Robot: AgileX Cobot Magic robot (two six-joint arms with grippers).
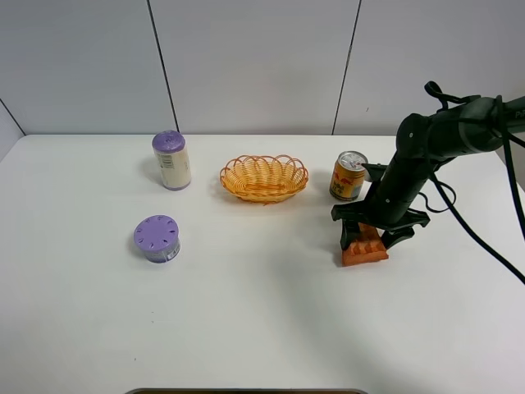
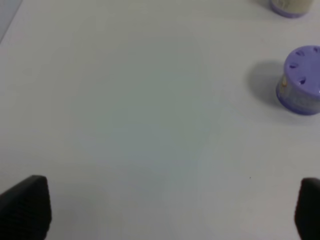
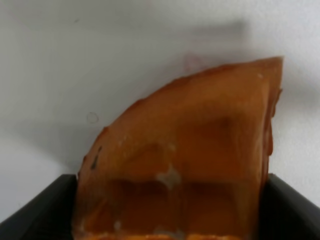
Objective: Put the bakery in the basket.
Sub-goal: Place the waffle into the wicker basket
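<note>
While right gripper [image 1: 367,238] pinches waffle slice [image 1: 365,253] mid-right, long axis roughly up-down in frame; can [image 1: 349,176] label unreadable; left gripper [image 2: 167,210] spread wide.

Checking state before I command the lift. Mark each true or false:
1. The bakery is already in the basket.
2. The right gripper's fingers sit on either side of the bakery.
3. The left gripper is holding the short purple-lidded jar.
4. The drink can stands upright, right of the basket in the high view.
1. False. The bakery lies outside the basket, over by the drink can, and the basket holds nothing.
2. True. The right gripper straddles it, fingers against both sides.
3. False. The left gripper is open with only table between its fingers; the purple-lidded jar stands apart.
4. True.
</note>
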